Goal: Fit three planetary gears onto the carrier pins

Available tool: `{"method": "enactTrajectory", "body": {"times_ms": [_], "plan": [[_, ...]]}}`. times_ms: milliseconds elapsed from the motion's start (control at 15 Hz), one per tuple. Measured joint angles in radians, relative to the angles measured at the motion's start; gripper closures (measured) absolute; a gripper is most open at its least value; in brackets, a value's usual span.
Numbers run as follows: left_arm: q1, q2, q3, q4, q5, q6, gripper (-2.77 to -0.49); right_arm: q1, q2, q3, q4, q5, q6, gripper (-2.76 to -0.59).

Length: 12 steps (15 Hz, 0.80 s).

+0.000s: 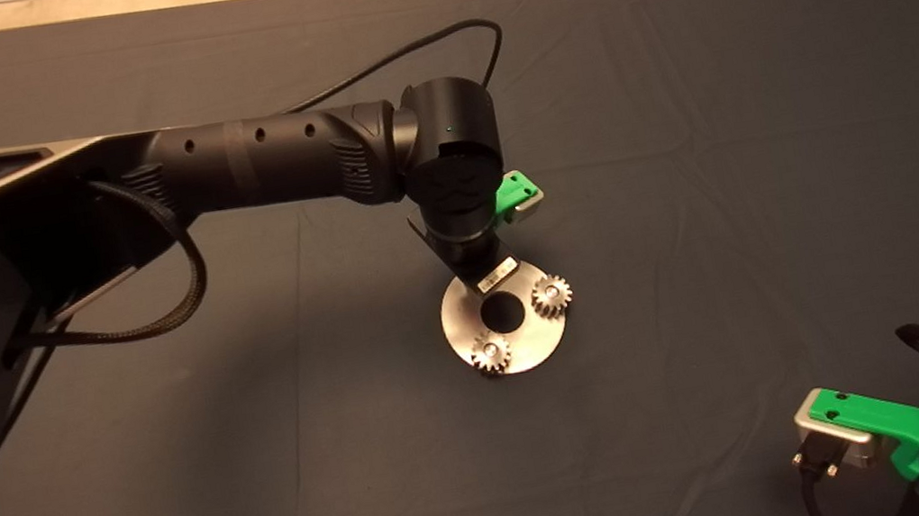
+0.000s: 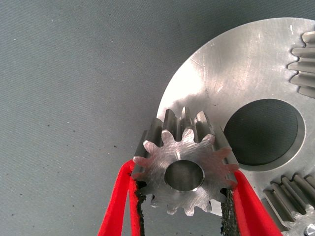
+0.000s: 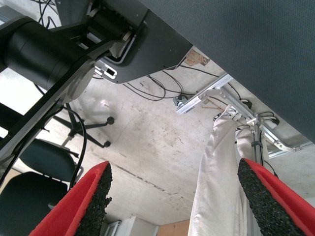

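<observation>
My left gripper [image 2: 183,176] is shut on a small silvery planetary gear [image 2: 184,167], held flat between its black pads over the far rim of the shiny carrier disc [image 2: 236,69]. In the head view the left arm's wrist [image 1: 456,176] hangs over the disc's far edge [image 1: 460,322] and hides that gear and the pin under it. Two other gears [image 1: 552,291] [image 1: 491,353] sit on pins on the disc, with the pin tops showing in their bores. They also show in the left wrist view [image 2: 302,64] [image 2: 290,196]. My right gripper [image 3: 177,191] is open and parked at the mat's lower right [image 1: 867,425].
The dark mat [image 1: 677,125] lies around the disc. The left arm's cable [image 1: 410,51] loops behind the wrist. The right wrist view looks past the mat's edge at the floor, with chairs [image 3: 34,167], cables and a person's light trouser leg [image 3: 216,177].
</observation>
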<state>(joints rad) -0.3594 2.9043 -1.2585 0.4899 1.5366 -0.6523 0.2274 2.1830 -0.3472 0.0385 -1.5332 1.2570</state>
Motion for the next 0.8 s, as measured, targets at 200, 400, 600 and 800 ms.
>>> {"method": "enactTrajectory", "body": {"times_ms": [200,400,600,800], "plan": [[0.0,0.002,0.0,-0.011,0.0,0.0,-0.66,0.0,0.0,0.0,0.0,0.0,0.0,-1.89],[0.0,0.006,0.0,-0.019,0.001,0.0,-0.66,0.004,0.0,0.0,0.0,0.0,0.0,-1.89],[0.0,0.007,0.0,-0.02,0.001,0.003,-0.66,0.003,0.0,0.0,0.001,0.0,-0.001,-1.89],[0.0,0.008,0.0,-0.024,0.001,0.003,-0.66,0.003,0.0,0.0,0.001,0.0,-0.002,-1.89]]}}
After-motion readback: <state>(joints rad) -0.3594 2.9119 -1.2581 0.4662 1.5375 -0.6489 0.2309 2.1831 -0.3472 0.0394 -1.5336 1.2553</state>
